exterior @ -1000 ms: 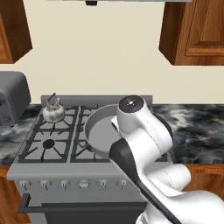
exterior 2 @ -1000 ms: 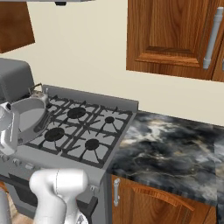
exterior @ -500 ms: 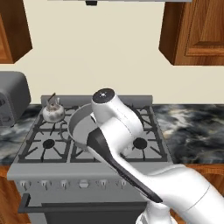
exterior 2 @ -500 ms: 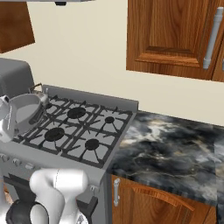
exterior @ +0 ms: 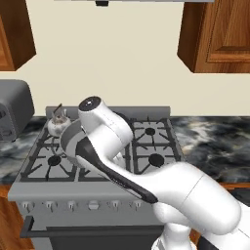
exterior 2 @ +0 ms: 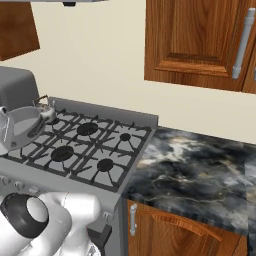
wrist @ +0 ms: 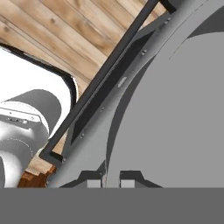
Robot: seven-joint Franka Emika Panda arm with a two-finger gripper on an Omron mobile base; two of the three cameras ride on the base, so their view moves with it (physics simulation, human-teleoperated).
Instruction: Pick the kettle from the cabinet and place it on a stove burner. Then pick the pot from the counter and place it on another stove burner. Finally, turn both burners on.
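half a second on, the arm has swung the pot (exterior: pixel 73 141), its rim pinched in the gripper (wrist: pixel 108 176), leftward over the stove's left side beside the kettle (exterior: pixel 57 124), so set-down looks close.

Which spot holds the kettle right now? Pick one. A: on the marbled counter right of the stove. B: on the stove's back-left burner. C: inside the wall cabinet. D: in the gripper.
B: the kettle stands on the grate at the back-left corner of the stove, while the gripper holds the pot above the stove's left side.
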